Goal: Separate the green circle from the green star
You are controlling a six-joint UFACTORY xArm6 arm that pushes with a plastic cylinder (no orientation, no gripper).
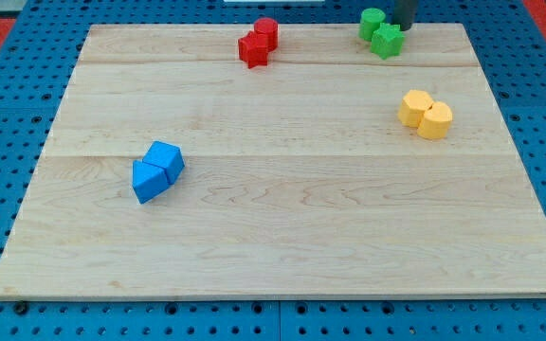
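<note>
Wooden board [282, 218]; my tip [402, 28] beside green star [387, 41], green circle [373, 22]

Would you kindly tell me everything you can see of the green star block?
The green star is a small, solid-looking green block with a matte finish and a lobed, star-like outline, lying flat on the wooden board near the view's top right. It touches the green circle, which sits just above and to its left. My tip stands close beside its upper right; whether they touch cannot be told.
</note>
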